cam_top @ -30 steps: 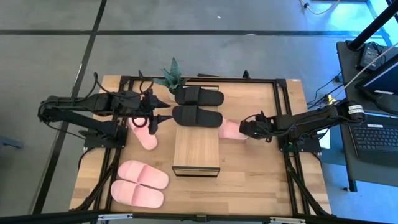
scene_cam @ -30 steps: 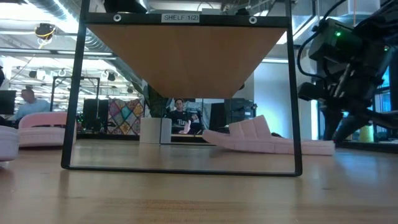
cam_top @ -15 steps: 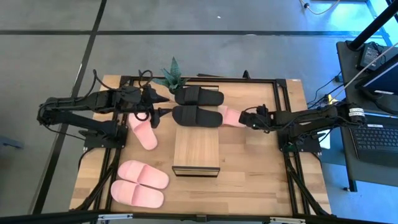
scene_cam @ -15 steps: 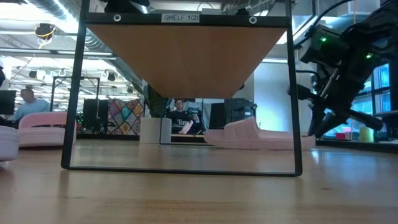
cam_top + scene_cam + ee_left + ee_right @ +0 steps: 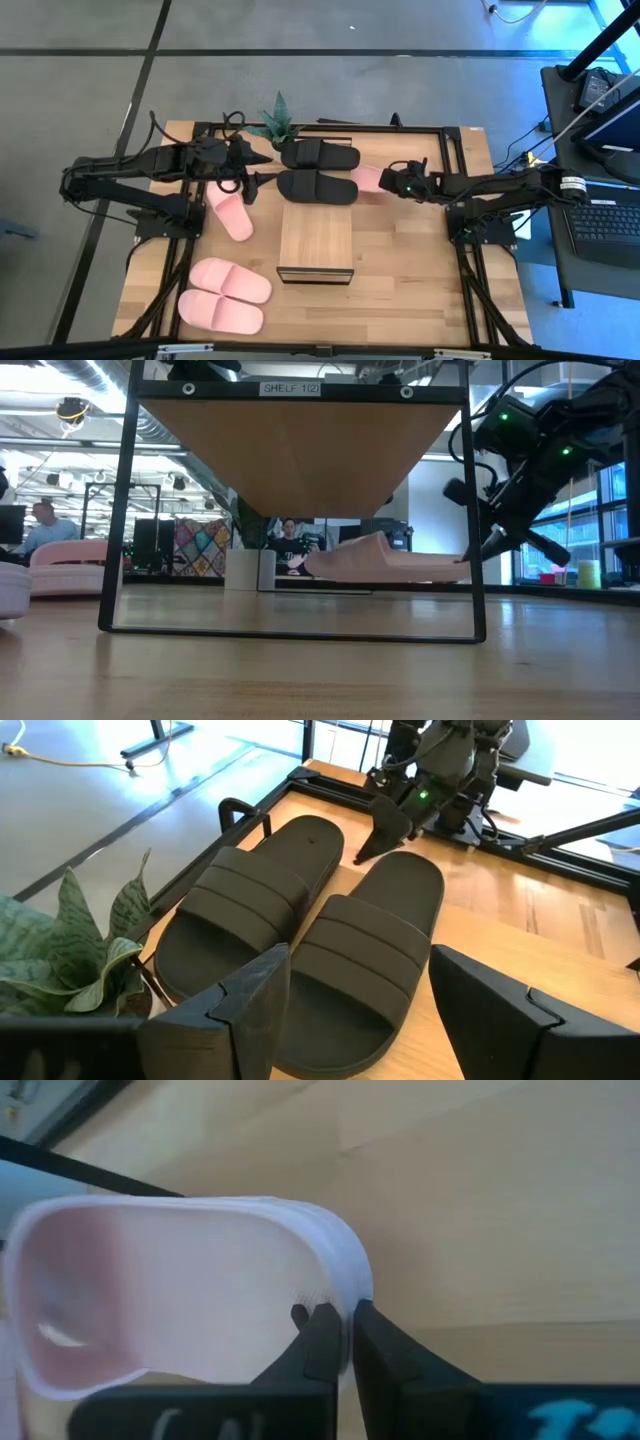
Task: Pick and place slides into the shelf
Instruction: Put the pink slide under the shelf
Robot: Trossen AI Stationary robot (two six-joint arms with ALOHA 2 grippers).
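Note:
My right gripper [image 5: 392,182] is shut on a pale pink slide [image 5: 366,178], held in the air just right of the black pair [image 5: 318,187], beside the shelf near its far end. My left gripper [image 5: 266,170] hovers open at the black pair's left end; in the left wrist view its fingers stand apart before the nearer black slide [image 5: 370,960], touching nothing. Another pink slide [image 5: 230,213] lies sole-down left of the shelf. A pink pair [image 5: 225,295] lies side by side near the front left corner. My right gripper [image 5: 345,1315] pinches the pink slide's heel-end rim [image 5: 350,1285] between its two fingers. It comes from the table's right, slanting down. The slide [image 5: 380,560] is lifted clear of the table and lies about level, its strap end pointing away from the gripper.
A potted plant [image 5: 275,122] stands at the far edge, left of the black pair. The dark frame [image 5: 452,200] runs along the table's sides. Bare tabletop [image 5: 410,270] lies right of the shelf. People sit in the room behind the table.
My right gripper has carried the pink slide toward the far edge and a little left, up to the black pair. The slide, first tilted with its heel end on the table, now hangs clear and level. My left gripper has shifted slightly toward the far edge, off the lone pink slide.

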